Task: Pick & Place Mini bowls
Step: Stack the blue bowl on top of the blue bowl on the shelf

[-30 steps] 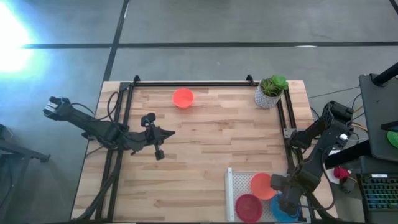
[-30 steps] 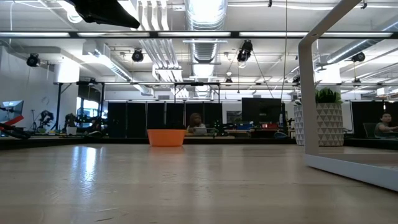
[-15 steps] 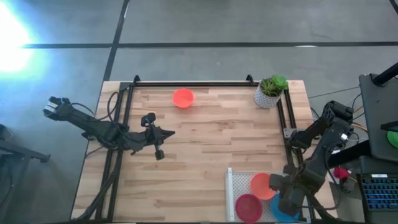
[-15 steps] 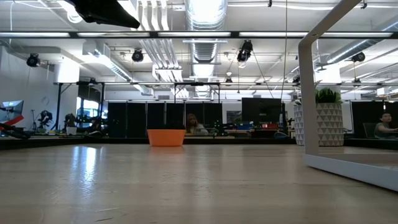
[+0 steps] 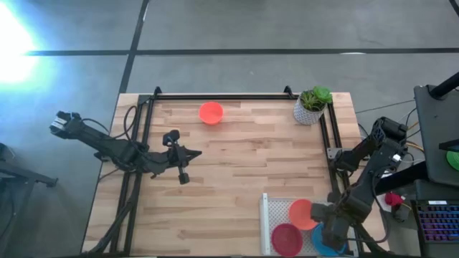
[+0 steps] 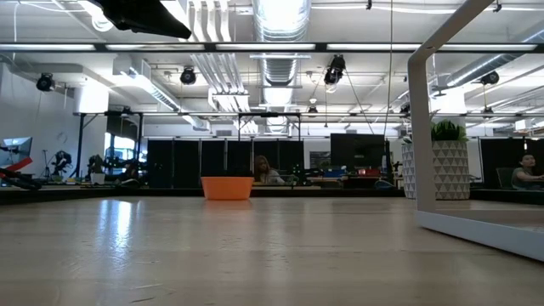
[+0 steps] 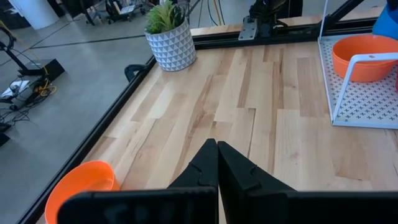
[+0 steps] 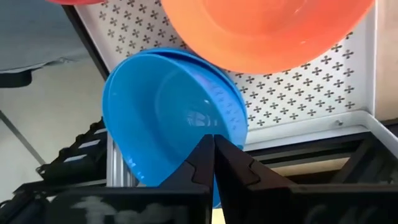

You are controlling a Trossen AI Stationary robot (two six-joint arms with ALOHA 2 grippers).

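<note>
At lower right of the high view, the right gripper (image 5: 331,233) sits over the white perforated tray (image 5: 267,215), where four mini bowls are gathered: an orange bowl (image 5: 301,213), a red bowl (image 5: 286,236) and two nested blue bowls (image 5: 326,242) partly hidden under the arm. The right wrist view shows the fingers (image 8: 227,163) pressed fully together with the blue bowl's (image 8: 174,118) rim wall pinched between them; the bowl sits nested in a second blue bowl beside the orange bowl (image 8: 267,25), which suggests a rim pinch chosen because the bowl is too wide to span. Judgement: a pick from the tray is just starting.

Left gripper (image 5: 183,166) waits at centre left of the counter (image 5: 251,165), fingers (image 7: 239,171) shut on nothing, aimed across the wood.

One more orange bowl (image 5: 211,112) rests alone near the upper edge of the counter, well apart from the tray; it also shows at lower left of the left wrist view (image 7: 81,186). Potted plant (image 5: 313,105) stands at the upper right corner, clear of both arms.

Risk, judged: a thin rim pinch could let the bowl swing or slip on lifting.
</note>
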